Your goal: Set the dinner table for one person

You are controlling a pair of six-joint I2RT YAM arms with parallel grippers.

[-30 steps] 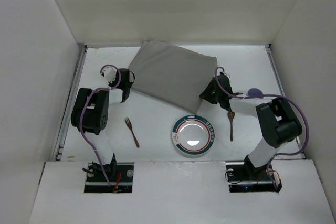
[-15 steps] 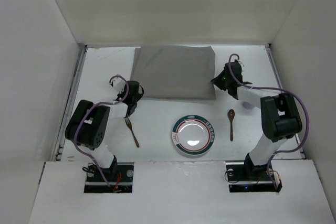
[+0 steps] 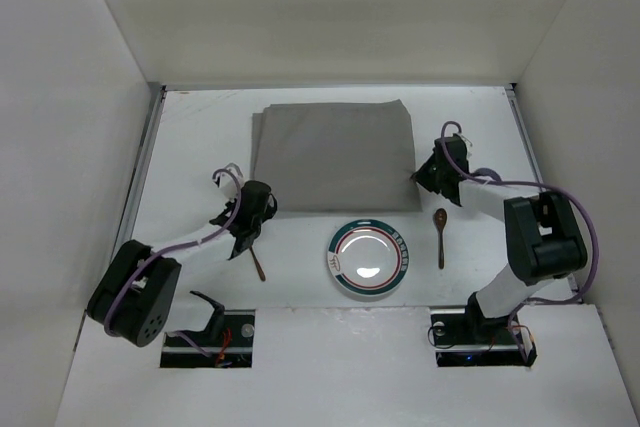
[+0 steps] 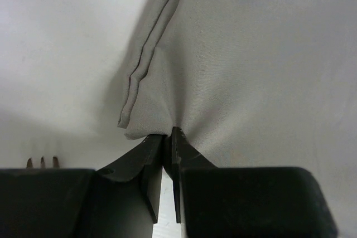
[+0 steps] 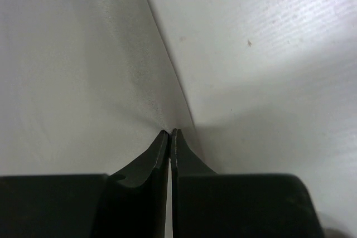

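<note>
A grey cloth (image 3: pixel 333 155) lies flat on the white dinner table (image 3: pixel 190 132), toward the back. My left gripper (image 3: pixel 262 209) is shut on the cloth's near left corner (image 4: pixel 146 129). My right gripper (image 3: pixel 424 178) is shut on its right edge. A white plate (image 3: pixel 369 258) with a dark rim stands in front of the cloth. A brown fork (image 3: pixel 254 255) lies left of the plate, partly under my left gripper; its tines show in the left wrist view (image 4: pixel 42 162). A brown spoon (image 3: pixel 440 235) lies right of the plate.
White walls and thin metal rails (image 3: pixel 140 182) edge the table on the left, right and back. The arm bases (image 3: pixel 208 332) stand at the near edge.
Both grippers have pulled the cloth toward the near side and squared it up. It was skewed one second ago; its near edge is now just behind the plate.
</note>
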